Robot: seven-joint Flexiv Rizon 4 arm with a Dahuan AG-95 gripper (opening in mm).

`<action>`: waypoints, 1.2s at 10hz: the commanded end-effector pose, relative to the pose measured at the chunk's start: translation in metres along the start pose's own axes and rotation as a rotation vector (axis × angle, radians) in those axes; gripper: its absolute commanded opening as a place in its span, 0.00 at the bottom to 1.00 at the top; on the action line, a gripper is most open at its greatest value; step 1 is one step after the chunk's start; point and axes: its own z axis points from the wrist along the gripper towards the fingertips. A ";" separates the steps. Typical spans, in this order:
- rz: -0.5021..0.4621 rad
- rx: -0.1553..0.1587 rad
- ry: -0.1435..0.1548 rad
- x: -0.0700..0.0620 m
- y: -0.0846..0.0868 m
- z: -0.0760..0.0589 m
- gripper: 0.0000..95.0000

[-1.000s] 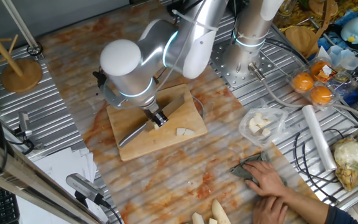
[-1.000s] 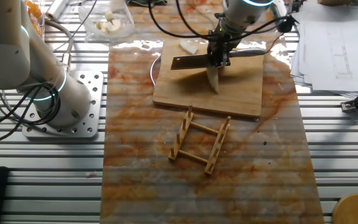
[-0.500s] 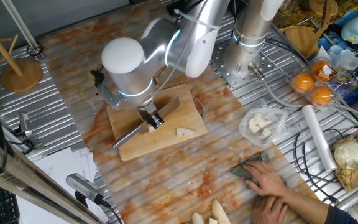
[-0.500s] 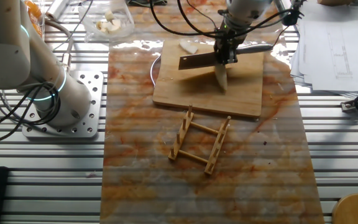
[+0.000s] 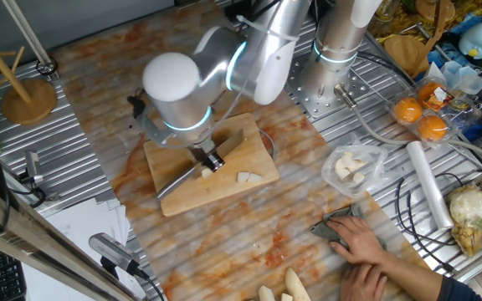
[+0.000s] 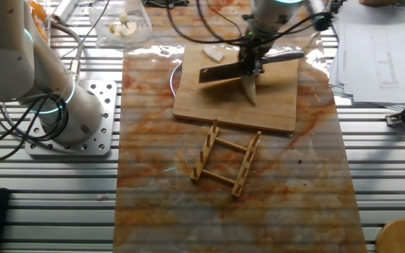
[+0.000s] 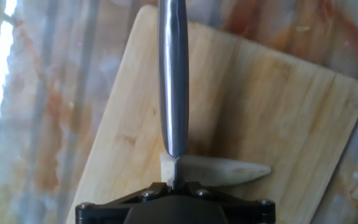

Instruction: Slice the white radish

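On desk, centre: wooden cutting board point(image 6: 234, 95) on an orange-marbled mat point(image 6: 230, 190), mat over ribbed metal desk point(image 6: 385, 183).
Writing: none legible; paper sheets point(image 6: 378, 42) w/ faint print, too small to read.
Tool: tool point(image 6: 252, 65) clamped on knife blade, just beside the handle point(image 6: 287, 55); arm bent over the board.
Knife: broad blade point(image 6: 220, 72) above the board, edge down, crossing the root near its thick end; hand view shows metal handle point(image 7: 173, 74) running away from the tool.
White radish: white radish point(image 7: 216, 170) lies on the board under the blade, tapered tip pointing right in hand view; cut piece point(image 6: 213, 53) near the board's far edge.
Rack: small wooden rack point(image 6: 227, 158) on the mat, near the board.
Surroundings: clear bag of pale chunks point(image 5: 351, 165), oranges point(image 5: 421, 117), foil roll point(image 5: 429, 184), person's hand point(image 5: 366, 247) on a grey cloth, pale roots point(image 5: 279, 288) at frame edge, robot base point(image 6: 69, 119).
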 end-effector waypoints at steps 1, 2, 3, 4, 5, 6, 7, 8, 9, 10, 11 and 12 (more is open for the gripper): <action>-0.022 -0.009 0.033 0.012 0.001 0.014 0.00; -0.021 -0.013 0.031 0.013 0.001 0.008 0.00; -0.020 -0.020 0.036 0.013 0.001 0.001 0.00; -0.033 0.004 0.047 0.015 0.001 -0.005 0.00; -0.025 0.001 0.053 0.017 0.001 -0.011 0.00; -0.017 -0.011 0.050 0.018 0.001 -0.015 0.00; -0.006 -0.013 0.041 0.018 0.001 -0.016 0.00; 0.002 -0.014 0.036 0.017 0.001 -0.017 0.00; 0.011 -0.015 0.032 0.016 0.001 -0.019 0.00; 0.015 -0.013 0.032 0.013 0.000 -0.023 0.00; 0.020 -0.012 0.030 0.009 -0.002 -0.027 0.00; 0.021 -0.013 0.030 0.002 -0.007 -0.032 0.00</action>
